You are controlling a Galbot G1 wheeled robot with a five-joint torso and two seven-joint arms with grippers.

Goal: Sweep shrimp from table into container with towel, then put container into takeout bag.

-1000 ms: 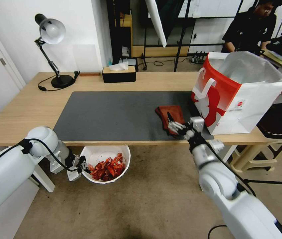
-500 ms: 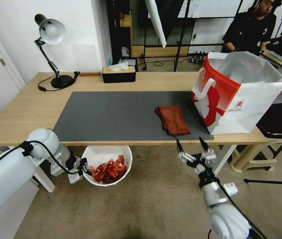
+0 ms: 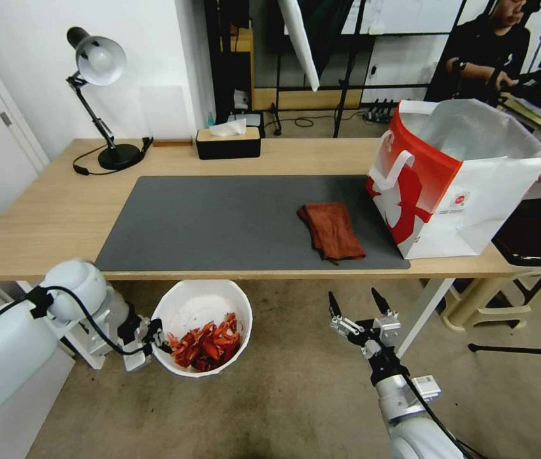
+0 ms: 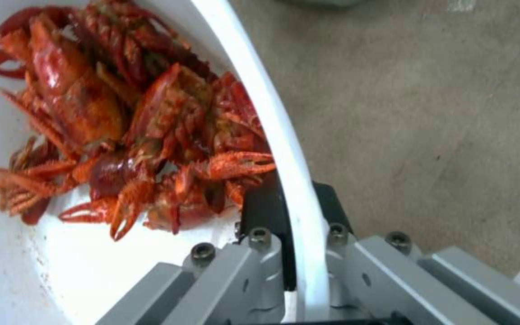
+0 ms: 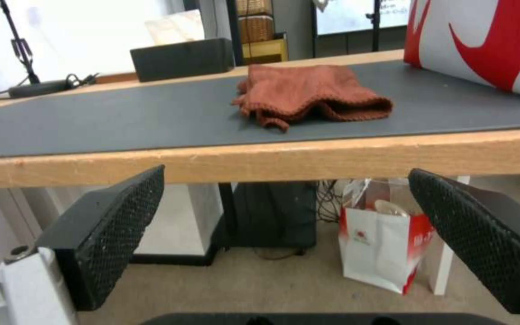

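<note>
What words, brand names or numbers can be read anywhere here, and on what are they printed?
None can be read.
Large boxy red and white takeout bag on the table: a small round logo with lines of print under it, too small to read.
Small red and white bag on the floor under the table: a round red mark, too blurred to read.

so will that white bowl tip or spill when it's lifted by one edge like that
Probably some sag: the left gripper fingers pinch only the thin rim of the container, which looks like bendy plastic. The shrimp are heaped toward one side, so it may tilt, though the deep walls should keep them in.
</note>
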